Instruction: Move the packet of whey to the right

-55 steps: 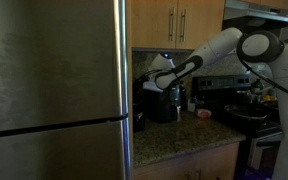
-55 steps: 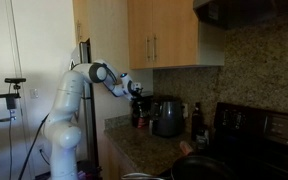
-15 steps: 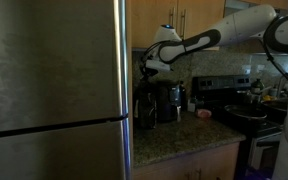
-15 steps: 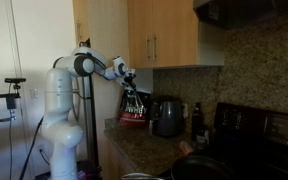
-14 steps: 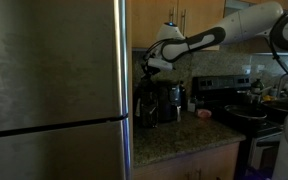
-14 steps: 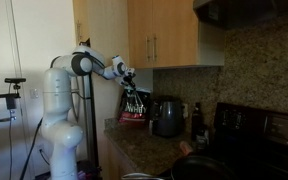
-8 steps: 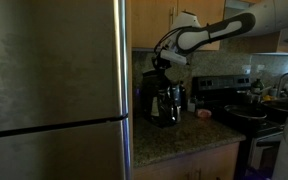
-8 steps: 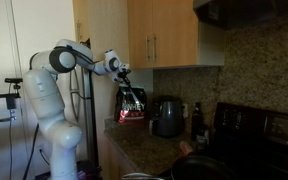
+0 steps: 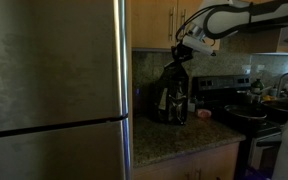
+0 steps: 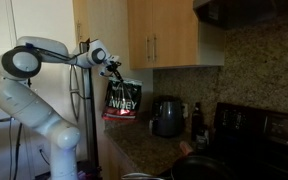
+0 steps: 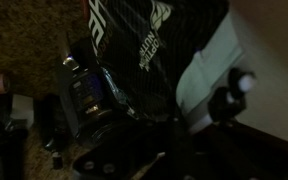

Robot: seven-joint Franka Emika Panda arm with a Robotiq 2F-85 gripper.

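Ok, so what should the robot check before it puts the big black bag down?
1. Gripper pinching the top of the packet of whey: ok.
2. Packet hanging clear above the countertop: ok.
3. Packet apart from the air fryer in an exterior view: ok.
4. Packet hanging roughly upright, print facing out: ok.
5. Free landing spot on the counter further right: ok.
6. How firm the grip is: cannot tell, wrist view is dim.
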